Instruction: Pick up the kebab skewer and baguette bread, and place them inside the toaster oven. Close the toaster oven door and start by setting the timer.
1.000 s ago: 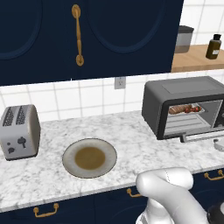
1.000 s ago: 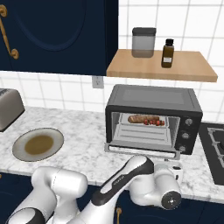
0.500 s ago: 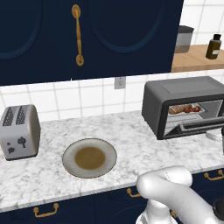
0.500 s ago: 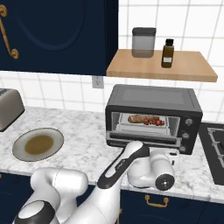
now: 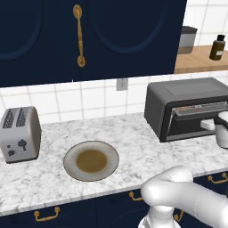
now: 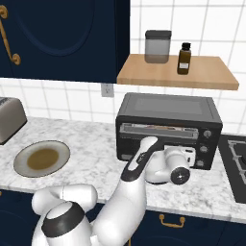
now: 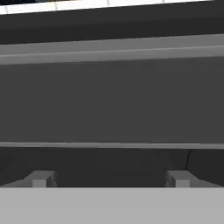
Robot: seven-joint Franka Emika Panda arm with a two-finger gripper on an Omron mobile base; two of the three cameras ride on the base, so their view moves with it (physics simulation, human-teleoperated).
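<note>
Gripper [image 7: 111, 178] spread wide, holding nothing, pressed against the toaster oven door [image 6: 161, 130], nearly shut; food inside toaster oven [image 5: 187, 107]. Risk: fingers slip off the panel and door drops open.

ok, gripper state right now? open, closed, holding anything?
Gripper: open, fingertips wide apart, holding nothing, facing the toaster oven door, which is nearly shut.

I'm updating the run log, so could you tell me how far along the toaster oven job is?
Done: food lies on the rack inside the toaster oven; the plate holds no food. In hand: the toaster oven door is tilted up, almost shut, with the gripper close against it, fingers apart. Left: shutting it fully and setting the timer knob.
</note>
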